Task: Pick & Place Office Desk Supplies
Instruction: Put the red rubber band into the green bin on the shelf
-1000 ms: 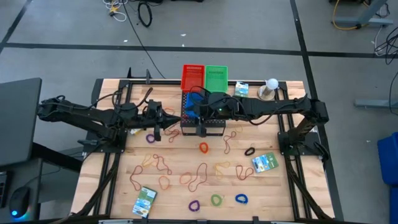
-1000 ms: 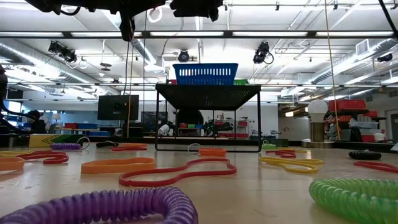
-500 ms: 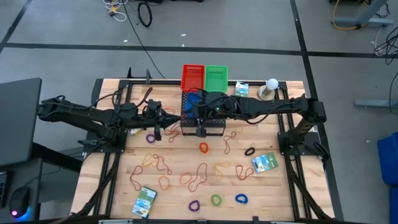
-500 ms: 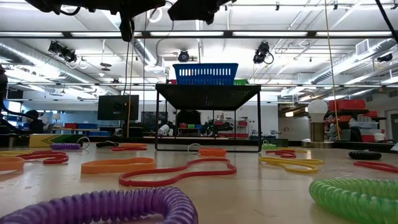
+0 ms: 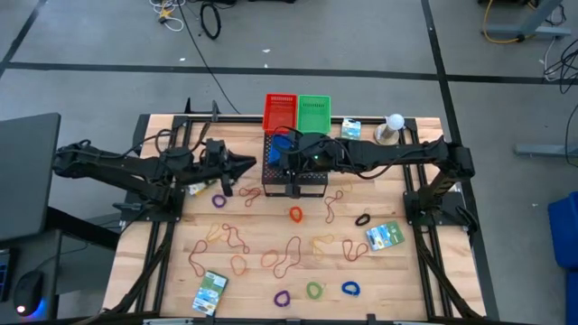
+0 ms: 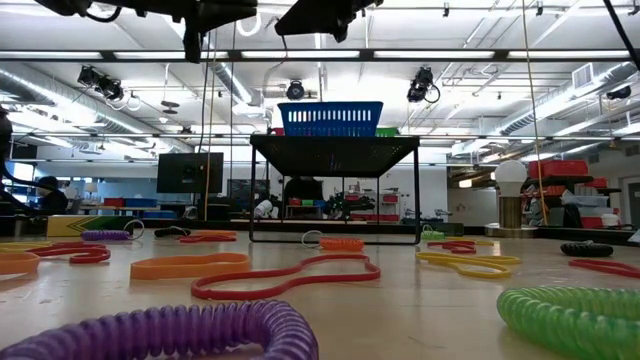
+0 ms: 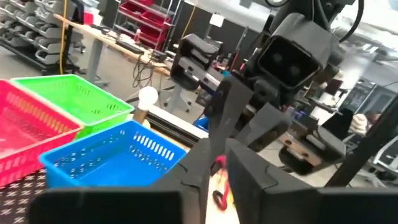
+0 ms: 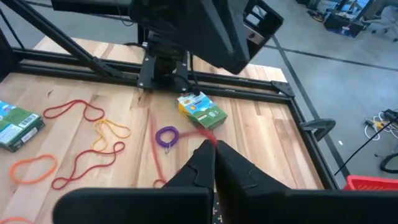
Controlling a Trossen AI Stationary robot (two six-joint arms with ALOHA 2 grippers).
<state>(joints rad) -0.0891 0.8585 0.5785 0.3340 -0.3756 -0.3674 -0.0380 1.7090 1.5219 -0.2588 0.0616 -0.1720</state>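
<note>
Hovering over the black perforated box (image 5: 293,177) at the table's far middle, the right gripper (image 8: 210,149) is seen clenched on a red rubber band (image 8: 198,135), probably taken from the left gripper (image 7: 214,165), whose grip cannot be told. Other bands are scattered nearer.

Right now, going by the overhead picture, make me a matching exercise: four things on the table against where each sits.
Things:
1. red basket
2. white ball
3. black loop
4. blue basket

Places:
a. on top of the black box
b. near the table's back right corner
c. at the back edge, touching the green basket
d. on the wood beside the right-hand green-white box

Pairs: 1-c, 2-b, 3-d, 4-a
</note>
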